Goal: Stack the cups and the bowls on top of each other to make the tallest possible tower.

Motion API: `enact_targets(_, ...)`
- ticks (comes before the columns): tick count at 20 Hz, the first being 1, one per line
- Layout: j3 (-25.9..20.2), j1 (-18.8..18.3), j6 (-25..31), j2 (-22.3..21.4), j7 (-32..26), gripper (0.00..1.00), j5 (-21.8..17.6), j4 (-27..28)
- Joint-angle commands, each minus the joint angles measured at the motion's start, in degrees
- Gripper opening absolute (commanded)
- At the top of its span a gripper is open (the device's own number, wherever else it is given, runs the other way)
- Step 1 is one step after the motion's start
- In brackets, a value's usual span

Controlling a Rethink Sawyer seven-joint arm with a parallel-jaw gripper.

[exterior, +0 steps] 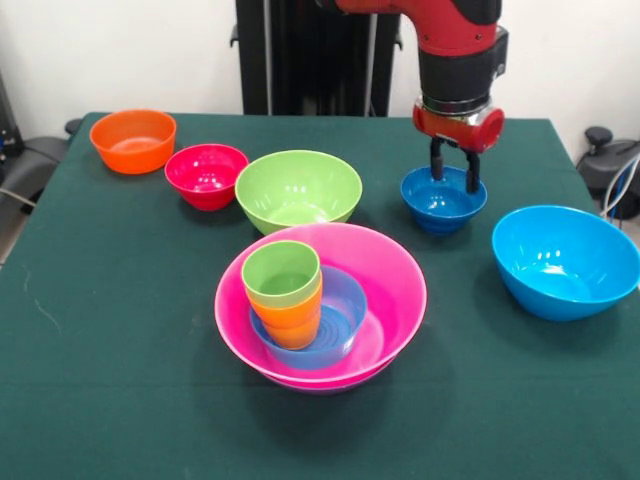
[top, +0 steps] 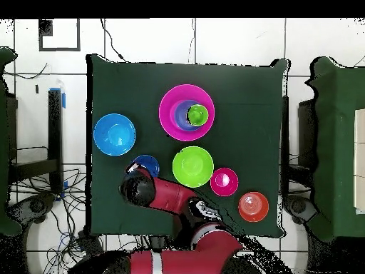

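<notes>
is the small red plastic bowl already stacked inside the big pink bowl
No, the small red plastic bowl sits alone on the green tablecloth, apart from the big pink bowl.

purple bowl point(exterior: 330, 384) nearly hidden under pink bowl point(exterior: 400, 290)

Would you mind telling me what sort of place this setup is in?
Probably a robotics lab or test room: a table draped in dark green cloth, a red and black robot arm over it, loose cables on the tiled floor, and office chairs alongside.

pink bowl point(top: 171, 118), lime bowl point(top: 192, 166), arm point(top: 160, 196)
</notes>
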State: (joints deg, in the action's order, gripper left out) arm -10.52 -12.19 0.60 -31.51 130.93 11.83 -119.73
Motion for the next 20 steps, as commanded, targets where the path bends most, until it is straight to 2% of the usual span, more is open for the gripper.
enact_targets(1,-6.82,1.82,-3.60,1.28,14.37,1.00,3.43,-2.53)
enact_targets(15,-8.70,2.72,-4.00,2.32,16.71,1.00,3.45,-0.57)
enact_targets(20,-6.52,2.70,-3.88,4.03,14.63,1.00,2.34,1.88)
